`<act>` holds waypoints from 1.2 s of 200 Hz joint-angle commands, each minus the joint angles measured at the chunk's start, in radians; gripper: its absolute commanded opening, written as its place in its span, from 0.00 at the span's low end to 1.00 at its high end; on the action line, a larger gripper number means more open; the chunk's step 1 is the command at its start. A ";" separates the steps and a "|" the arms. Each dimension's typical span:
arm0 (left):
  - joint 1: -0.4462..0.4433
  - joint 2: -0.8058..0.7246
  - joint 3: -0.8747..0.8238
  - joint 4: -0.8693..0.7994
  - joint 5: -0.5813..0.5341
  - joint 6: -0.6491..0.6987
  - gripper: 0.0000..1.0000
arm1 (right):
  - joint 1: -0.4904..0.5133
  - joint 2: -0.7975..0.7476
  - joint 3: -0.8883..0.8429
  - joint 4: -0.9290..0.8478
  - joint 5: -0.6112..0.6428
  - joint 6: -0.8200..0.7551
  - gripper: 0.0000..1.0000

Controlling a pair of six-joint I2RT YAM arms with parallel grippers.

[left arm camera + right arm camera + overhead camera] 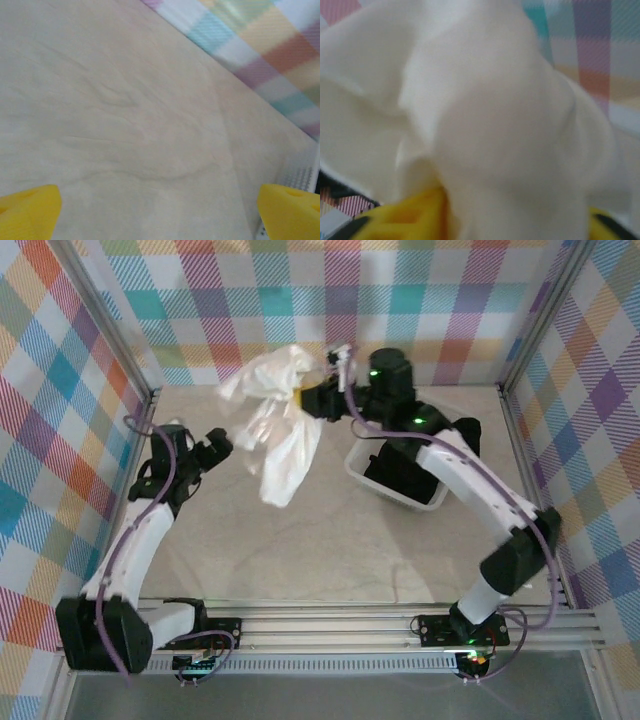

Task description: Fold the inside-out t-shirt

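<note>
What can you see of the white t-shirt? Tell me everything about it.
The white t-shirt is plain, thin, soft cloth, slightly see-through, with no print. It is bunched and crumpled, hanging in the air over the far middle of the table at the right end effector, with its long lower part dangling down. In the right wrist view the cloth drapes over the yellow fingers; whether they clamp it is hidden.

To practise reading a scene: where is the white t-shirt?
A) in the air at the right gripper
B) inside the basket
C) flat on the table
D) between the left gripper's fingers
A: the top view shows the t-shirt dangling at the right gripper, above the table.
</note>
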 commanded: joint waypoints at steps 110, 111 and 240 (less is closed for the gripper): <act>-0.148 0.037 -0.029 0.004 0.033 0.010 1.00 | -0.138 0.371 0.063 -0.335 0.756 0.099 1.00; -0.149 0.039 -0.029 0.005 0.033 0.010 1.00 | -0.139 0.375 0.068 -0.338 0.756 0.101 1.00; -0.163 0.039 -0.038 -0.009 -0.005 0.064 1.00 | -0.406 0.472 0.170 -0.540 0.582 -0.224 0.33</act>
